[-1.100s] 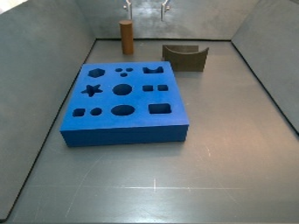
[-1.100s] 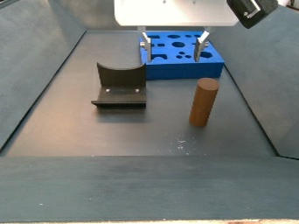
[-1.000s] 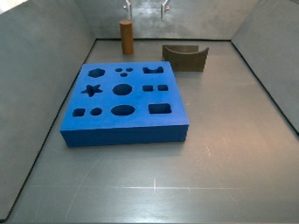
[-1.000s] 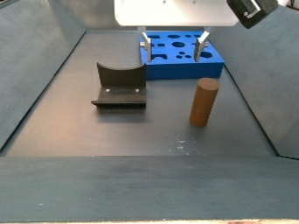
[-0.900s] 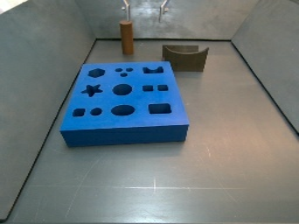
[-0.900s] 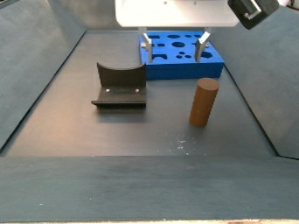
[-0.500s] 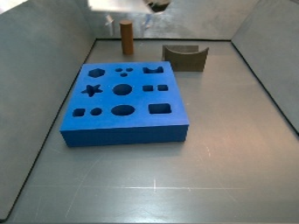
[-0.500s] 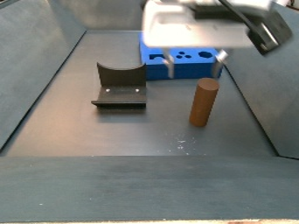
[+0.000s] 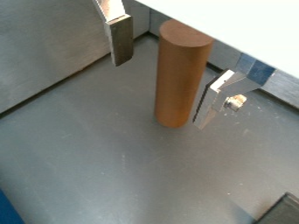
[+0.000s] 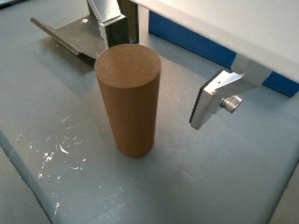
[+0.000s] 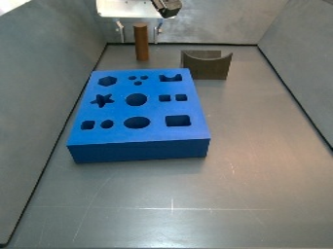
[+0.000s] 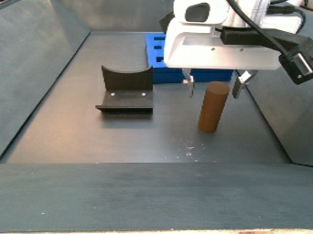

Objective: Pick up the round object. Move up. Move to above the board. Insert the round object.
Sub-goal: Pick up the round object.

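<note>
Upright round object [image 9: 183, 75] on grey floor, between the spread fingers [image 9: 121, 40] of the gripper [image 9: 167, 70]; one silver plate at each side, neither visibly touching it.

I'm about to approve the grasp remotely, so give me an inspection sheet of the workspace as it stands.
Surface: grey floor, faint scuffs beside the peg in a wrist view.
Round object: upright on the floor, not yet lifted.
Board: flat, every cut-out empty.
Clutter: dark notched block standing apart from peg and board.
Gripper: around the peg's top, one finger on each side, gaps visible, open.
Cables: black, along the arm above the gripper.
Surroundings: grey walls enclosing the floor.
</note>
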